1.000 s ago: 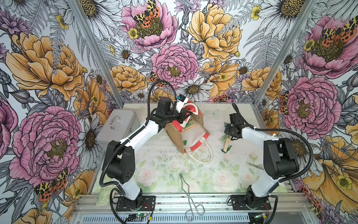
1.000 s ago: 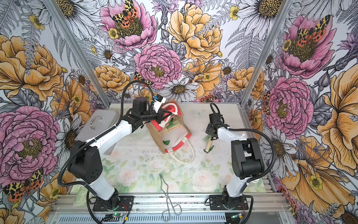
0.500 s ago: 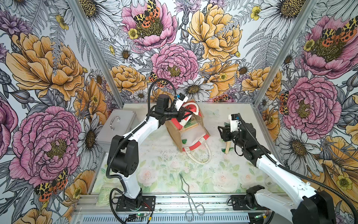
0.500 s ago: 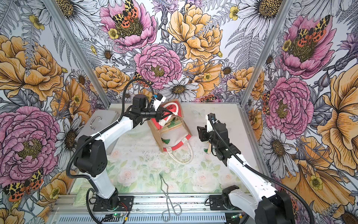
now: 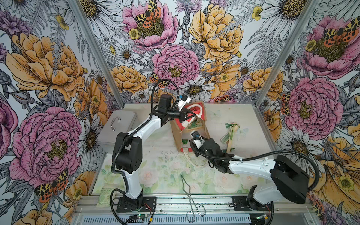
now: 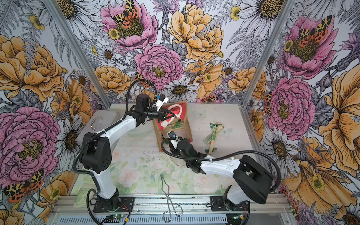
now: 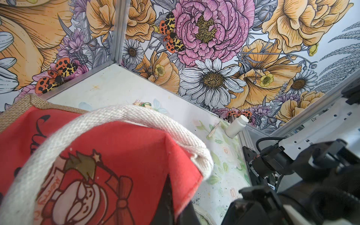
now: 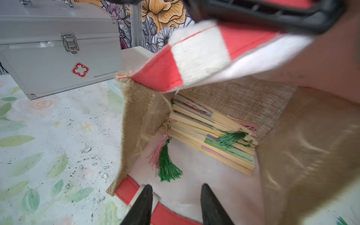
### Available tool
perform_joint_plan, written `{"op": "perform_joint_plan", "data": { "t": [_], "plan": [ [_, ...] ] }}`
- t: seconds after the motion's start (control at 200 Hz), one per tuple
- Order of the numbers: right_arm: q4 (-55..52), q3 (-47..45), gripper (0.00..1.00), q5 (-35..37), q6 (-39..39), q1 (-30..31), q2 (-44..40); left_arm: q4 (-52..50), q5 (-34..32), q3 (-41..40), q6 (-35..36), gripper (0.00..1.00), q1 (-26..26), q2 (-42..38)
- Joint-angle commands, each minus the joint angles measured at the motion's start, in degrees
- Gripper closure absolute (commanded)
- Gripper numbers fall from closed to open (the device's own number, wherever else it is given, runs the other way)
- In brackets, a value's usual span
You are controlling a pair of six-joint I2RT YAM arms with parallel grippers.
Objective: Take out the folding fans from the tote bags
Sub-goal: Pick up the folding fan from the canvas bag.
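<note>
Left jaws are pinched shut on the striped top edge of the tote bag (image 5: 176, 136), lifting that flap so the bag's mouth gapes toward the other arm. I take this as holding the way clear. Right jaws stand partly apart and empty just at that mouth, pointed at the folding fans (image 8: 210, 136) stacked deep inside against the jute wall. A few loose fans (image 5: 230, 134) lie out on the worktop (image 5: 155, 161), near the bag.

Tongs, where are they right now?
In a top view, the tongs lie at the front edge of the table, near its middle, well in front of the bag.
</note>
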Motion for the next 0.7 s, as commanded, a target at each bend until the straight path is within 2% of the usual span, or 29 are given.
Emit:
{"op": "perform_joint_plan", "data": {
  "t": [0.0, 0.13, 0.25, 0.42, 0.535, 0.695],
  "plan": [
    [9.3, 2.83, 0.57, 5.6, 6.93, 0.04, 5.15, 2.02, -1.56, 1.13, -1.28, 1.0, -0.28, -0.74],
    [3.61, 7.36, 0.57, 6.14, 22.71, -1.02, 10.21, 5.12, -0.04, -0.38, -3.31, 1.0, -0.3, -1.32],
    [4.21, 7.96, 0.57, 4.01, 32.28, -2.93, 13.33, 11.13, 2.2, -2.31, -6.98, 1.0, 0.35, -1.46],
    [13.34, 6.63, 0.59, -4.19, 45.2, -8.14, 18.26, 17.76, 3.96, -4.32, -10.84, 1.0, 0.76, -0.98],
    [20.48, 7.43, 0.59, -14.2, 52.12, -11.67, 23.21, 19.49, 4.58, -4.31, -12.09, 1.0, 0.54, -0.83],
    [26.59, 8.6, 0.58, -17.12, 57.46, -13.25, 28.14, 19.51, 5.45, -3.73, -12.5, 1.0, 0.46, -0.9]
  ]
}}
